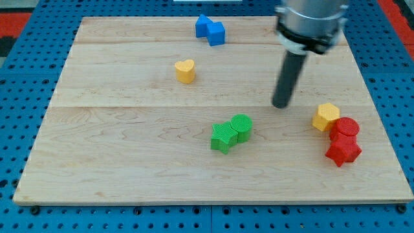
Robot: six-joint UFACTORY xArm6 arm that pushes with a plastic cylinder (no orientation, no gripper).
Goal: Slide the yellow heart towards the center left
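Camera view, the only one: a pale wooden board (129,168) lay on a blue pegboard surface (19,97), seen from slightly above. From the view's top right a grey arm came down and ended in a straight dark rod; my tip (281,105) rested on bare wood right of the board's middle, touching no block and carrying nothing, since the rod has no jaws to open or close. The yellow heart (185,70) sat upright in the upper middle of the board, well apart from my tip and lying toward the view's left and a little toward the top of it. That was the relation that mattered: the heart was already on the left-hand side of my tip, so a push toward the centre left would, as I judged it, need the tip behind the heart's right face first. Nearby, two blue blocks (211,30) touched each other near the top edge. A green pair (231,132) touched below centre. At the right, a yellow hexagonal block (325,116) sat against a red cylinder (345,127) and a red star (343,151)
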